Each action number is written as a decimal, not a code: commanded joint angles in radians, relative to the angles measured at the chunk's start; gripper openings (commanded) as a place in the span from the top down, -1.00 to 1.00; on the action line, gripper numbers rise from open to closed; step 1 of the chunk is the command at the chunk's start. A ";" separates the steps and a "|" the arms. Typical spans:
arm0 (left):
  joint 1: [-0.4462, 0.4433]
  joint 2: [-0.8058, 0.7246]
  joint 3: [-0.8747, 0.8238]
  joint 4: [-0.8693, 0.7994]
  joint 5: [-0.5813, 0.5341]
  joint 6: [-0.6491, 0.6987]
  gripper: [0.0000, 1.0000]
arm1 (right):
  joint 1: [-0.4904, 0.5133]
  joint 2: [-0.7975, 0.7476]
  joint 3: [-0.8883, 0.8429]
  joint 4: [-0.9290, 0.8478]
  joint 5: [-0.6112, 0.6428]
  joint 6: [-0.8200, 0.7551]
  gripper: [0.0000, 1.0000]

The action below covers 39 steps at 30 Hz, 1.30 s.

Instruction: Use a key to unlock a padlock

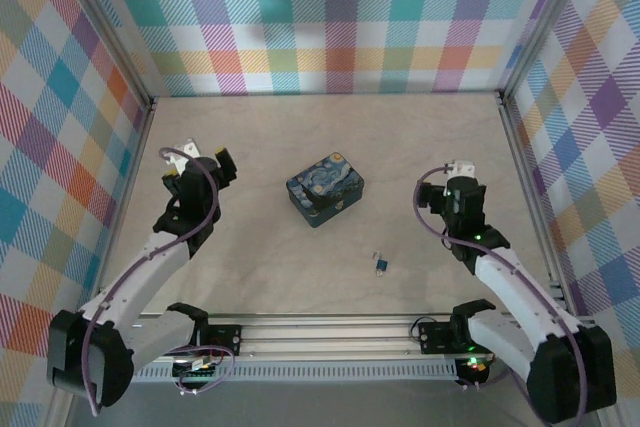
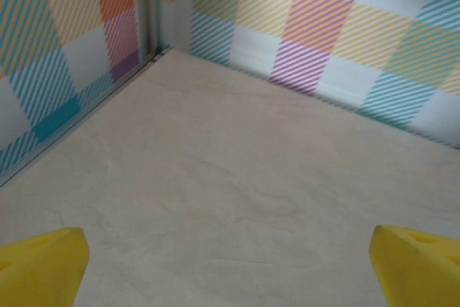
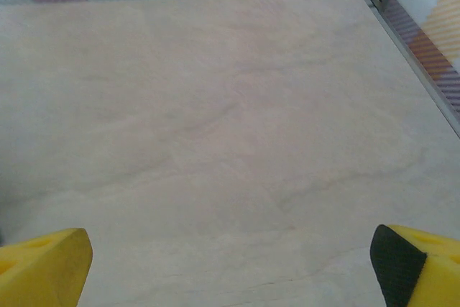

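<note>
A tiny blue padlock (image 1: 382, 265) lies on the pale table (image 1: 260, 267), near the front and slightly right of centre. A starry-print tin (image 1: 325, 187) sits farther back. The left gripper (image 2: 230, 269) and right gripper (image 3: 230, 269) both gape wide, holding nothing, well apart from the padlock.

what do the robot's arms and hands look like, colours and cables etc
Both arms are white links with black joints, each with a purple cable looping along it: left arm, right arm. The left hand and right hand are black with white parts. Their fingertips are yellow wedges; one right fingertip has a black face. A small green light glows on the right arm.
</note>
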 commanded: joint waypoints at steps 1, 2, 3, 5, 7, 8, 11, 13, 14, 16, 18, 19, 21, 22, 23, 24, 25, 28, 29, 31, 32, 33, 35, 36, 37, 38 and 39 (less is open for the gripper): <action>0.028 0.029 -0.049 0.077 -0.042 -0.019 -1.00 | -0.049 0.072 -0.043 0.201 -0.023 -0.037 -0.99; 0.031 0.042 -0.067 0.112 -0.047 -0.007 -1.00 | -0.069 0.101 -0.062 0.246 -0.033 -0.028 -0.99; 0.034 0.058 -0.076 0.127 -0.050 0.003 -1.00 | -0.087 0.123 -0.078 0.289 -0.054 -0.017 -0.99; 0.036 0.105 -0.082 0.149 -0.077 0.036 -1.00 | -0.130 0.179 -0.109 0.382 -0.095 0.018 -0.99; 0.038 0.154 -0.090 0.188 -0.089 0.089 -1.00 | -0.159 0.227 -0.130 0.462 -0.139 0.027 -0.99; 0.038 0.177 -0.097 0.213 -0.091 0.108 -1.00 | -0.166 0.253 -0.137 0.506 -0.154 0.022 -0.99; 0.038 0.238 -0.130 0.321 -0.064 0.165 -1.00 | -0.176 0.330 -0.148 0.639 -0.182 -0.019 -0.99; 0.038 0.280 -0.150 0.404 -0.039 0.218 -1.00 | -0.184 0.360 -0.147 0.693 -0.221 -0.046 -0.99; 0.036 0.292 -0.141 0.400 -0.012 0.266 -0.97 | -0.188 0.381 -0.155 0.749 -0.243 -0.068 -0.99; 0.037 0.319 -0.166 0.491 0.015 0.324 -0.99 | -0.199 0.439 -0.166 0.841 -0.264 -0.079 -0.99; 0.040 0.345 -0.190 0.563 0.041 0.357 -1.00 | -0.215 0.505 -0.174 0.907 -0.273 -0.060 -0.99; 0.045 0.356 -0.191 0.559 0.066 0.359 -1.00 | -0.222 0.532 -0.186 0.955 -0.301 -0.063 -0.99; 0.050 0.384 -0.209 0.602 0.115 0.371 -1.00 | -0.224 0.581 -0.198 1.031 -0.323 -0.072 -0.99; 0.051 0.397 -0.221 0.631 0.134 0.378 -1.00 | -0.226 0.582 -0.196 1.030 -0.332 -0.073 -0.99; 0.053 0.410 -0.235 0.654 0.147 0.381 -1.00 | -0.234 0.568 -0.180 0.972 -0.349 -0.068 -0.99; 0.054 0.421 -0.243 0.679 0.158 0.382 -1.00 | -0.241 0.570 -0.165 0.945 -0.361 -0.063 -0.99; 0.058 0.432 -0.252 0.703 0.172 0.384 -1.00 | -0.245 0.580 -0.145 0.925 -0.366 -0.055 -0.99; 0.068 0.451 -0.273 0.749 0.203 0.382 -1.00 | -0.246 0.584 -0.107 0.855 -0.385 -0.062 -0.99; 0.078 0.447 -0.280 0.757 0.230 0.381 -1.00 | -0.247 0.580 -0.104 0.842 -0.385 -0.063 -0.99; 0.092 0.444 -0.301 0.784 0.265 0.374 -1.00 | -0.248 0.582 -0.104 0.847 -0.384 -0.063 -0.99; 0.103 0.446 -0.316 0.812 0.286 0.369 -1.00 | -0.247 0.581 -0.103 0.842 -0.385 -0.064 -0.99; 0.117 0.448 -0.328 0.837 0.314 0.360 -1.00 | -0.246 0.581 -0.104 0.847 -0.383 -0.063 -0.99; 0.151 0.499 -0.356 0.923 0.368 0.336 -1.00 | -0.247 0.580 -0.104 0.844 -0.385 -0.063 -0.99; 0.155 0.536 -0.356 0.989 0.369 0.343 -1.00 | -0.248 0.580 -0.104 0.843 -0.385 -0.064 -0.99; 0.157 0.505 -0.328 0.882 0.379 0.333 -1.00 | -0.248 0.581 -0.104 0.843 -0.384 -0.063 -0.99; 0.164 0.505 -0.301 0.821 0.397 0.331 -1.00 | -0.247 0.581 -0.104 0.844 -0.384 -0.064 -0.99; 0.175 0.523 -0.294 0.839 0.411 0.327 -1.00 | -0.247 0.581 -0.104 0.845 -0.385 -0.063 -0.99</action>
